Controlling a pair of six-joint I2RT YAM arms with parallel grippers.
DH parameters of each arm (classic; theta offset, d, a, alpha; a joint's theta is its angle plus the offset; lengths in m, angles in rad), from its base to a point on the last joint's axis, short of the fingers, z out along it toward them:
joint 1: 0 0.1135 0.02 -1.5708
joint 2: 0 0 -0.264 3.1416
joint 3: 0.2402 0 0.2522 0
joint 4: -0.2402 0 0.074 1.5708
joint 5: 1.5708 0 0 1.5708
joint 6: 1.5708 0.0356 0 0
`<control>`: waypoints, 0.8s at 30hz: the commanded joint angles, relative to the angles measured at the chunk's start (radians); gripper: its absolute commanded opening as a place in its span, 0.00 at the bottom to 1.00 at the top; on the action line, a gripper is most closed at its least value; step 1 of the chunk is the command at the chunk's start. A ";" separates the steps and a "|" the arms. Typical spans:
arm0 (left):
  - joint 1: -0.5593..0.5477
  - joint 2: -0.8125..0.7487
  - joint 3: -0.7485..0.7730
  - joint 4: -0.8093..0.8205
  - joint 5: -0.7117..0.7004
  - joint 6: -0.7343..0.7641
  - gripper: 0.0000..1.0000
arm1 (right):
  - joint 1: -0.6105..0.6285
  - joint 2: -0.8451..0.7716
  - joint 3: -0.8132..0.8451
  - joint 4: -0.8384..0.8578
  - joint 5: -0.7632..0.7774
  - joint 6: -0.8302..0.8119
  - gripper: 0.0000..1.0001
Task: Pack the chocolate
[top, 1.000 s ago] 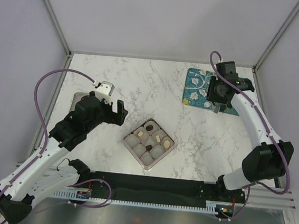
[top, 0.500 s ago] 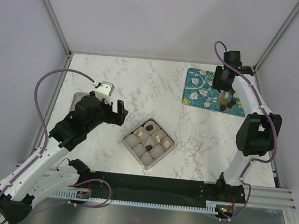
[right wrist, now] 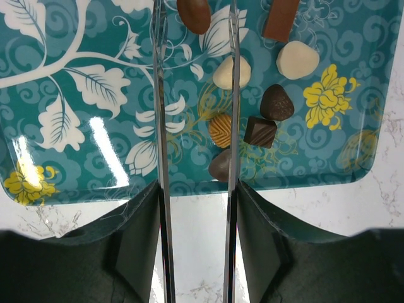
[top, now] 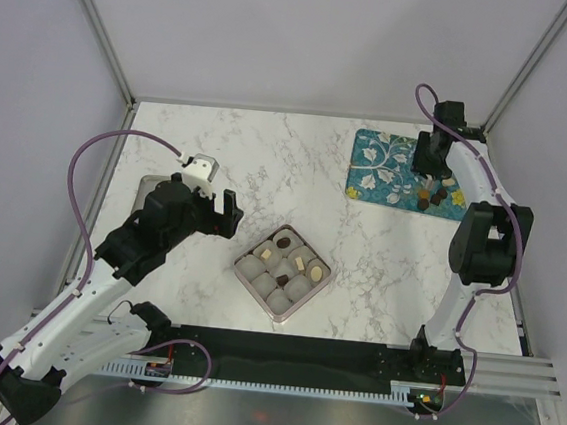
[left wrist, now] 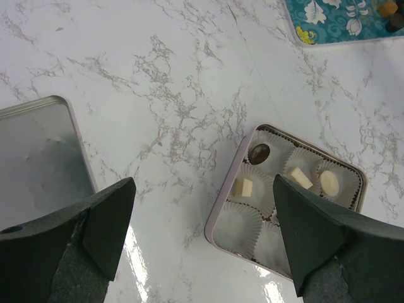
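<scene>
Several loose chocolates lie on a teal mat (right wrist: 95, 126): a brown oval (right wrist: 193, 14), a brown bar (right wrist: 281, 19), two cream pieces (right wrist: 297, 60), a dark one (right wrist: 276, 102), a ribbed caramel one (right wrist: 220, 129), a dark square (right wrist: 260, 131). My right gripper (right wrist: 196, 38) is open and empty above the mat, the brown oval between its thin blades. It also shows in the top view (top: 429, 181). The box (left wrist: 218, 218) of paper cups holds a dark chocolate (left wrist: 259, 151) and cream ones (left wrist: 300, 177). My left gripper (left wrist: 202, 252) hangs open above the bare table, behind and left of the box.
A flat metal lid (left wrist: 38, 158) lies left of the box, under my left arm in the top view (top: 148, 191). The box (top: 283, 270) sits mid-table on white marble. The mat (top: 378, 166) is at the back right, near the wall frame.
My right arm has swung toward the back right, so its gripper now hangs over the mat's chocolates. The left arm has not moved.
</scene>
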 commanded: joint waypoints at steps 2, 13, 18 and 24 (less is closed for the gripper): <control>0.000 0.000 0.016 0.023 0.002 -0.006 0.98 | -0.029 0.035 0.017 0.049 -0.051 -0.010 0.56; 0.000 -0.011 0.016 0.023 0.002 -0.006 0.98 | -0.026 -0.004 -0.028 0.059 -0.130 0.014 0.37; 0.000 -0.014 0.016 0.025 0.005 -0.007 0.98 | 0.046 -0.125 -0.100 0.052 -0.146 0.042 0.34; 0.000 -0.017 0.018 0.025 0.002 -0.007 0.98 | 0.191 -0.283 -0.177 -0.022 -0.153 0.067 0.33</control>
